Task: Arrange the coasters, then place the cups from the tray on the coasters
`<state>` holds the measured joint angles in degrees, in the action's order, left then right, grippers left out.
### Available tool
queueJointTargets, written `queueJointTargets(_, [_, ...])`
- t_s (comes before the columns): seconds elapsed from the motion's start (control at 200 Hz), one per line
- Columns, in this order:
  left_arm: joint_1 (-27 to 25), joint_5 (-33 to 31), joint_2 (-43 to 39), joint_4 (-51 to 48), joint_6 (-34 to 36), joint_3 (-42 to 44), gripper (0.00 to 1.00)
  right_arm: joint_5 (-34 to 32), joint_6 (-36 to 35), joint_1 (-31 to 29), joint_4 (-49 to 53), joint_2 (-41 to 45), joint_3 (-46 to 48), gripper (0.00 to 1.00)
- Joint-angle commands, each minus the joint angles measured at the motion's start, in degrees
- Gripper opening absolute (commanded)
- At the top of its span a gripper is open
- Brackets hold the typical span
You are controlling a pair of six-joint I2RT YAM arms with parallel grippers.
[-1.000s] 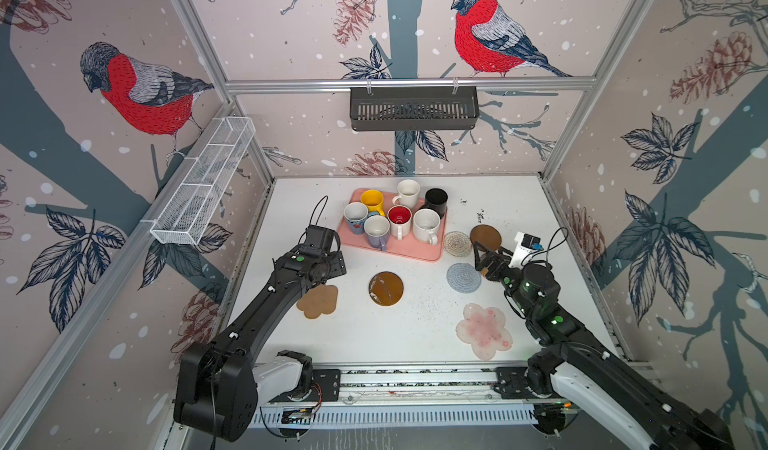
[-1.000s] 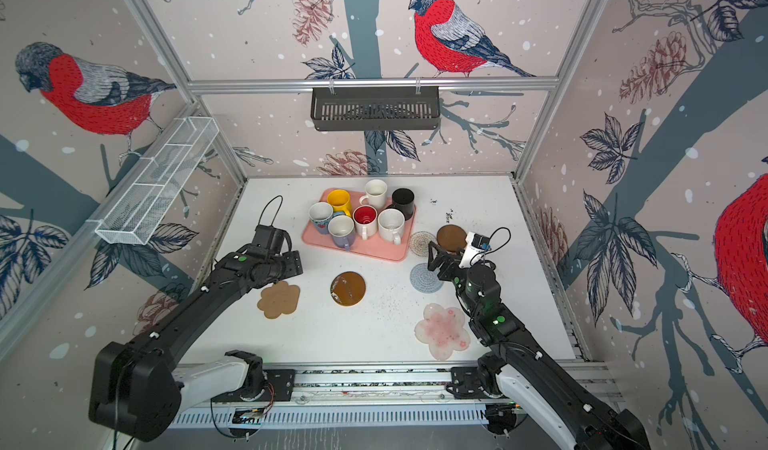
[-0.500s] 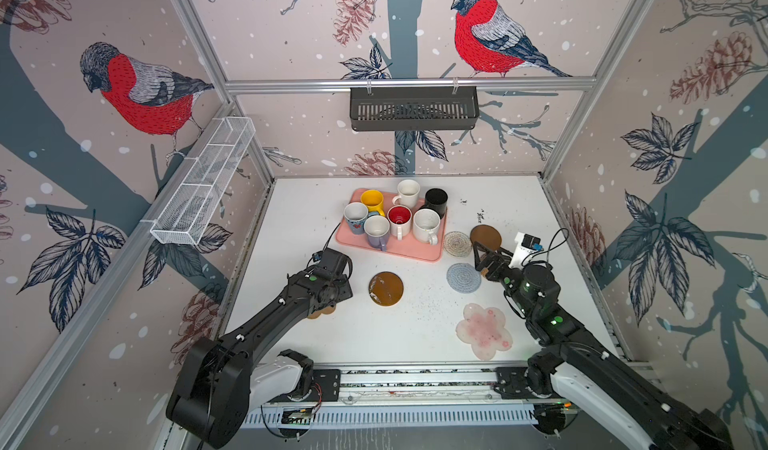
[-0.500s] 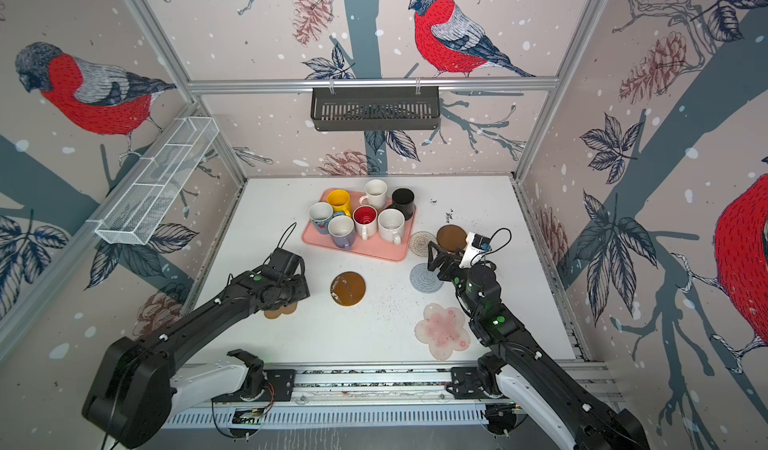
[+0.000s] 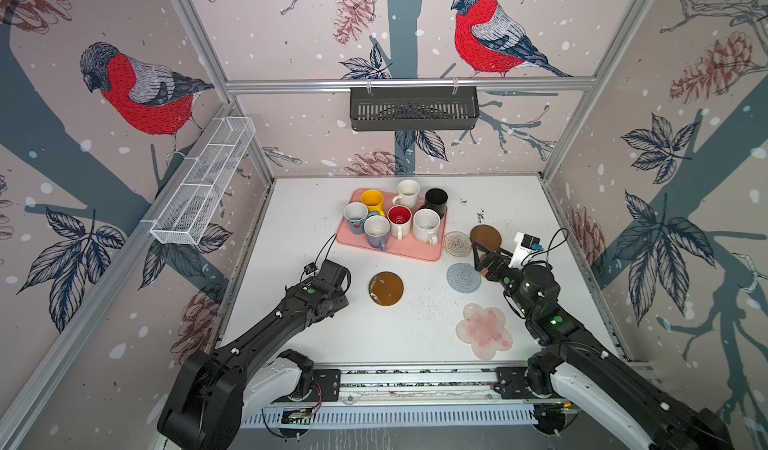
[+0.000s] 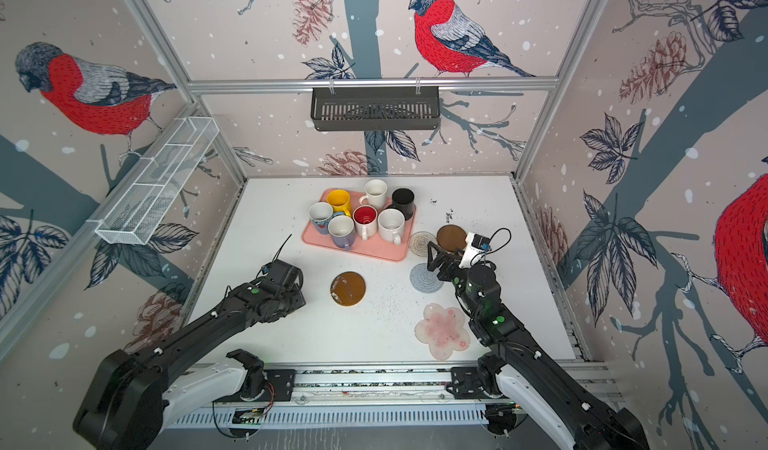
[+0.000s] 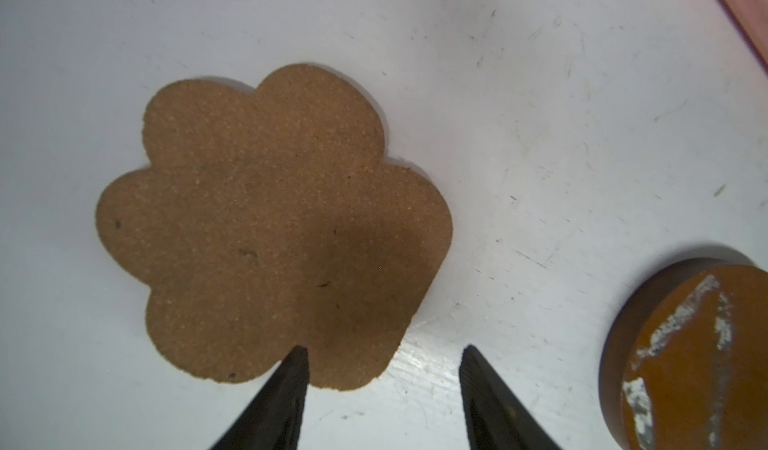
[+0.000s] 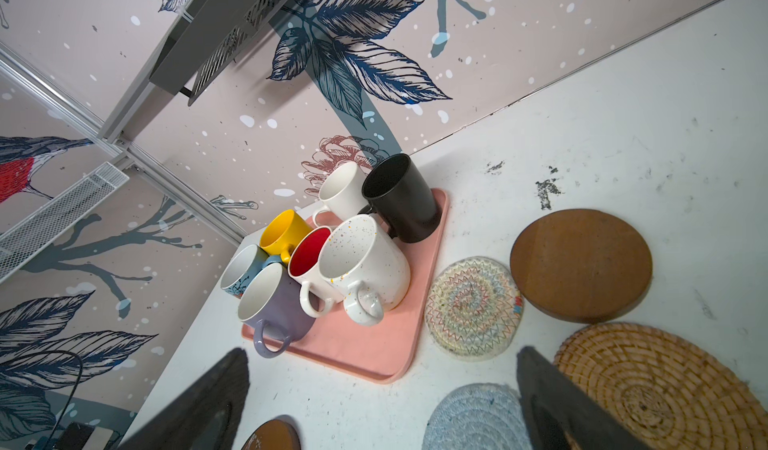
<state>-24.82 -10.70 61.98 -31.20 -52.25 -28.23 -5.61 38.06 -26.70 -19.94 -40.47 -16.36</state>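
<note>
The pink-white flower coaster (image 5: 484, 330) lies nearest the front, behind the right gripper (image 8: 384, 354) and beside its arm. The tan coaster (image 7: 270, 219) lies flat on the white table (image 7: 582, 115) right under the left gripper (image 7: 385, 347). Its jaws are parted, one fingertip over the coaster's edge, the other over bare table. A glossy brown coaster (image 5: 385, 288) sits near that gripper, off to one side.

The right gripper hangs wide open and empty. The grey-blue crochet coaster (image 8: 473, 419) is just beneath it and the golden rattan coaster (image 8: 660, 385) beside one finger. Ahead of it lie the cream rope coaster (image 8: 471, 308) and a second brown coaster (image 8: 582, 263). Further ahead is the pink tray (image 8: 374, 344), with all seven cups (image 8: 365, 261) standing on it.
</note>
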Motion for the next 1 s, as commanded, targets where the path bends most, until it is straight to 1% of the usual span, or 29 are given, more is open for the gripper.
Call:
queueJointTargets(0.0, [-0.06,-0.81,0.71,1.68,-0.83,0.78,0.6,0.16,0.26,0.16,-1.6,0.1,0.1,0.99])
queueJointTargets(0.235, [-0.05,-0.29,3.51,3.19,-1.41,0.77,0.6,0.11,0.26,0.2,-1.46,0.21,0.1,0.99])
queueJointTargets(0.385, [0.03,-2.81,6.71,1.11,-1.65,-1.63,0.59,0.16,0.38,0.22,-1.5,0.17,0.1,0.99])
queueJointTargets(0.525, [0.28,-4.76,7.67,1.05,-1.33,-3.02,0.59,0.16,0.35,0.31,-1.34,0.38,0.1,0.99])
queueJointTargets(0.715, [4.05,-3.04,8.85,3.13,1.37,-3.71,0.59,0.09,0.26,0.41,-1.25,0.48,0.1,0.99])
queueJointTargets(0.99, [7.74,-3.65,11.64,4.18,4.99,-7.93,0.59,0.05,0.28,0.42,-1.15,0.63,0.1,1.0])
